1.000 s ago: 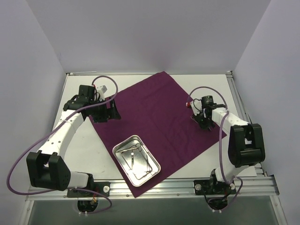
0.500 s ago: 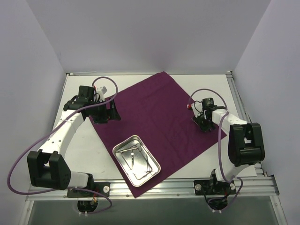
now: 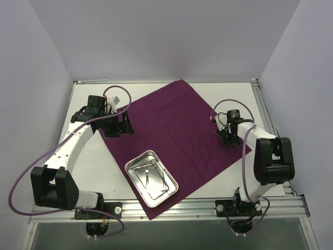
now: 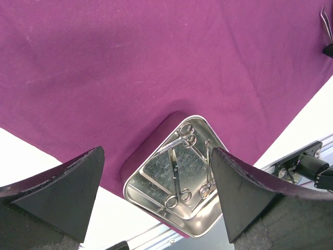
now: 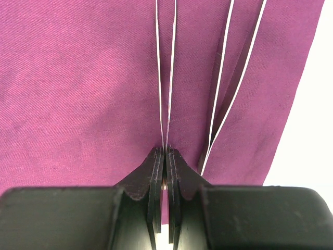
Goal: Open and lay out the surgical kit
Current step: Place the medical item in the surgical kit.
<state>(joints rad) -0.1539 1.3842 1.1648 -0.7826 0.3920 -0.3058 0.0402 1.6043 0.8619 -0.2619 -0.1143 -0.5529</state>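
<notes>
The right end effector (image 5: 165,152) pinches what may be tweezers (image 5: 165,140) over the opened cloth (image 3: 177,120); ahead of the wide-open left end effector (image 4: 157,156), instruments (image 4: 175,162) wait in the tray (image 4: 158,214).

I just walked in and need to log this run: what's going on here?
The maroon cloth lies spread open, with the steel tray on its near corner. The right gripper is shut on a thin two-pronged metal instrument at the cloth's right side. The left gripper hangs open at the cloth's left edge, holding nothing. Ring-handled instruments lie in the tray.
</notes>
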